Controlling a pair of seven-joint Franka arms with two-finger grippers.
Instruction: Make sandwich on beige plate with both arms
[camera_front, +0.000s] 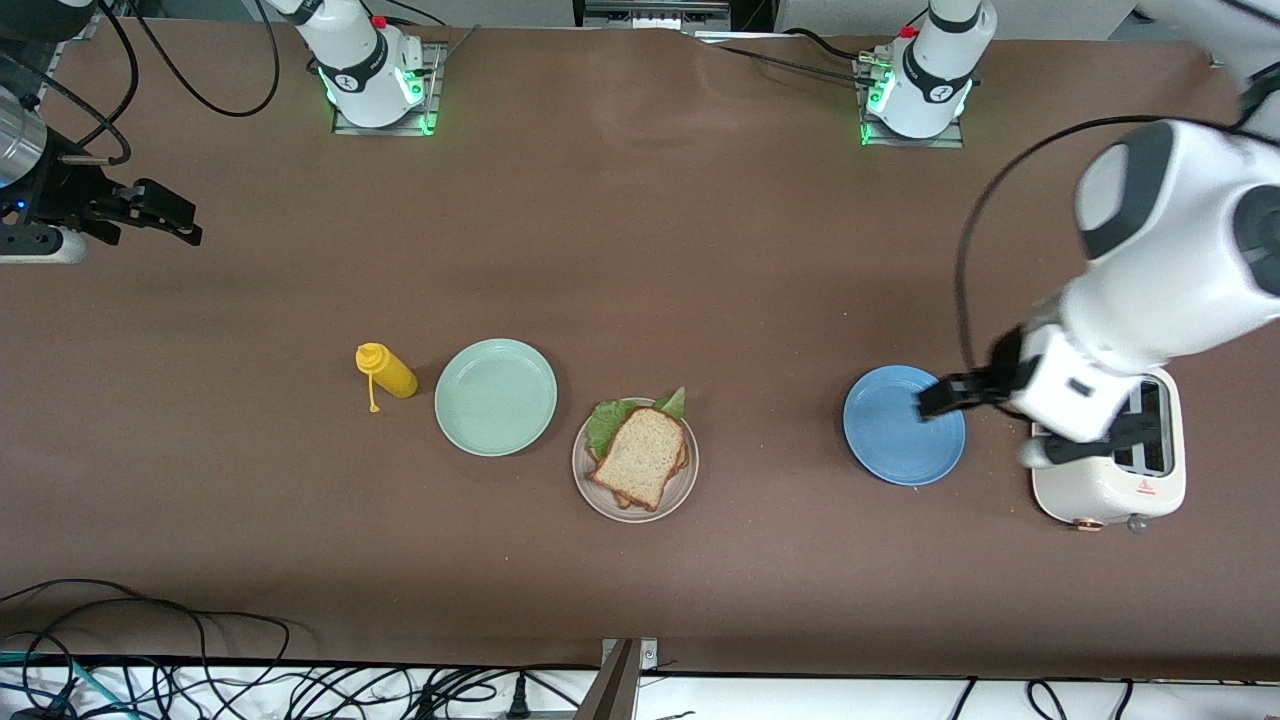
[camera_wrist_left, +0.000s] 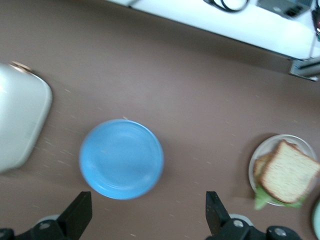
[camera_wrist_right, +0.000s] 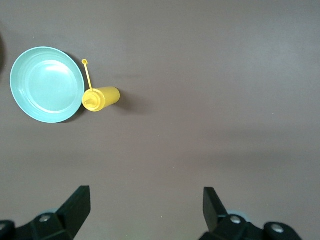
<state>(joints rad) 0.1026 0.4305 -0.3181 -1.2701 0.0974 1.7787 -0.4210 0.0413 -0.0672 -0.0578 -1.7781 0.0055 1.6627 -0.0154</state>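
The sandwich (camera_front: 641, 457) lies on the beige plate (camera_front: 684, 481) near the table's middle. It is two slices of bread with green lettuce (camera_front: 607, 421) poking out at the side farther from the front camera. In the left wrist view the sandwich (camera_wrist_left: 288, 172) and the beige plate (camera_wrist_left: 253, 171) show at the edge. My left gripper (camera_front: 985, 430) (camera_wrist_left: 148, 210) hangs open and empty in the air over the blue plate's edge and the toaster. My right gripper (camera_front: 190, 225) (camera_wrist_right: 145, 207) is open and empty, high over bare table at the right arm's end.
A mint-green plate (camera_front: 495, 397) (camera_wrist_right: 46, 84) sits beside the beige plate, with a yellow squeeze bottle (camera_front: 388, 371) (camera_wrist_right: 102, 98) standing next to it. A blue plate (camera_front: 890, 440) (camera_wrist_left: 121, 159) and a white toaster (camera_front: 1110, 490) (camera_wrist_left: 20, 125) stand toward the left arm's end.
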